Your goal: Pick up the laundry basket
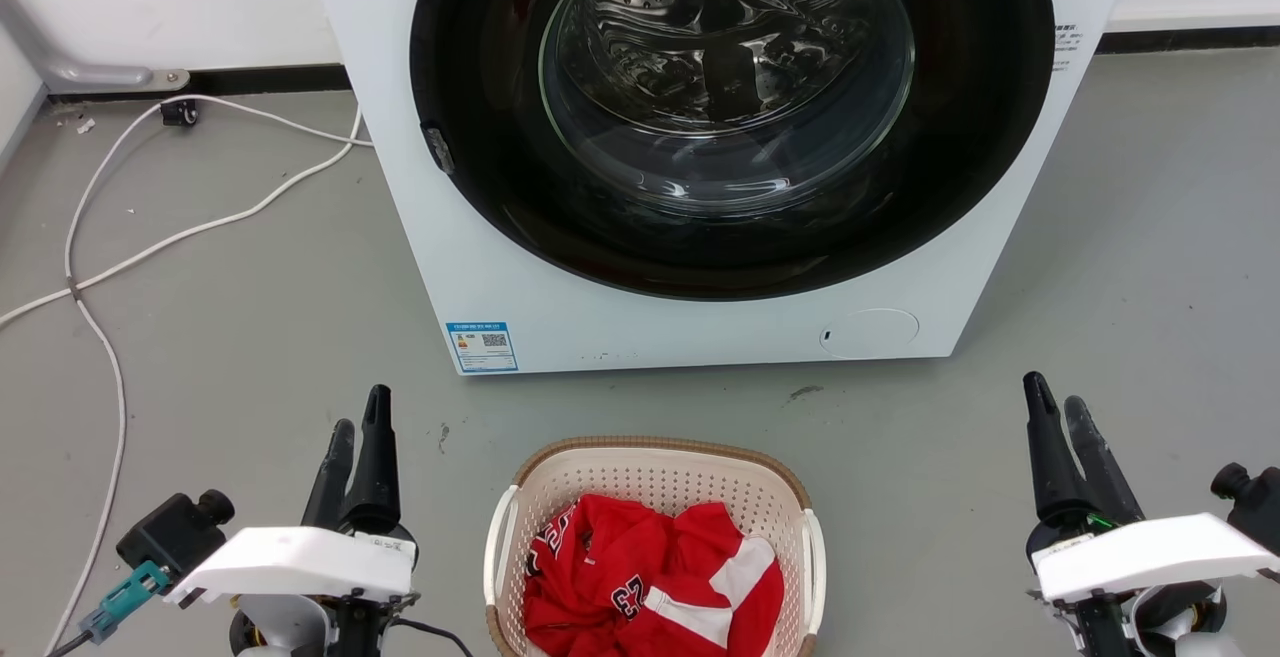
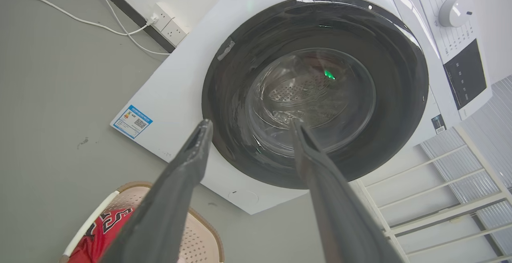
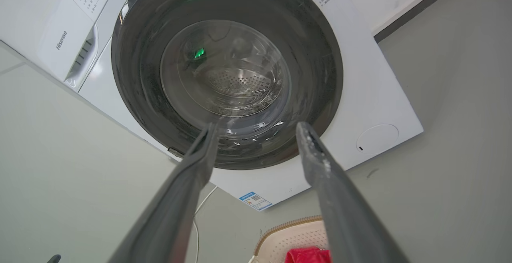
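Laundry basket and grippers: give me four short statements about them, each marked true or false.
1. The cream perforated plastic laundry basket with a brown woven-look rim holds a red-and-white garment. True.
2. The left gripper grips the basket. False: it is open and apart from the basket, on its left side.
3. The basket stands on the grey floor before the white front-loading washing machine. True.
4. The right gripper has its fingers pressed together. False: they are spread, holding nothing.
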Available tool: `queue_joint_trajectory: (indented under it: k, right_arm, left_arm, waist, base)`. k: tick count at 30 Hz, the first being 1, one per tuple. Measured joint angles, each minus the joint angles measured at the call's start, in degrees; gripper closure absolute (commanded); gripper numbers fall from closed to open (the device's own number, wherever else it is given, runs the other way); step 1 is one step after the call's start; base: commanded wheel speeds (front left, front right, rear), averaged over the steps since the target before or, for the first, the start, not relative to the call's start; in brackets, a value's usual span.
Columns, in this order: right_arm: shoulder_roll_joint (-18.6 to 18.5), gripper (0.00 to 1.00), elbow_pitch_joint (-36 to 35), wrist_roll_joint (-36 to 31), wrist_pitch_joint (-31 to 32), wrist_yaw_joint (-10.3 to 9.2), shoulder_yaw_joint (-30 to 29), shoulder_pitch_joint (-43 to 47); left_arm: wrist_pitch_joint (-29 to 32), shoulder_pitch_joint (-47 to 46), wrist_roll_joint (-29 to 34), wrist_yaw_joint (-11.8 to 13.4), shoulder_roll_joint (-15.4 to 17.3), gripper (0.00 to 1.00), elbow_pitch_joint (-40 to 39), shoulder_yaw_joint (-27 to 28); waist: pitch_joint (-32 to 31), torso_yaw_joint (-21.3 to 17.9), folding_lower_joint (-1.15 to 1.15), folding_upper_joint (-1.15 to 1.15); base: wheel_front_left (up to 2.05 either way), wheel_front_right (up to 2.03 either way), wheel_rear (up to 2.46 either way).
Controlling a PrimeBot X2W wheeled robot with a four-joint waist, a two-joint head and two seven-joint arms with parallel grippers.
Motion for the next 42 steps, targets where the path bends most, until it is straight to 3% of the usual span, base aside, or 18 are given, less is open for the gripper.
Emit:
queue_joint_trajectory:
  k: [16,42]
  right_arm:
    - [-0.01,0.0,-2.29,-11.55,-2.89,0.0,0.78,1.16]
    - [-0.08,0.0,-5.11,-27.19,-6.78,0.0,1.8,2.81]
  left_arm:
    - [-2.89,0.63,12.92,1.76,0.04,0.0,-2.26,-1.76]
    - [-6.8,2.37,28.22,1.69,0.12,0.0,-5.24,-2.86]
  waist:
    - [0.1,-0.05,0.0,0.0]
    - [0.58,0.42,0.0,0.0]
  base:
    - [0.0,0.0,0.0]
    - [0.0,0.0,0.0]
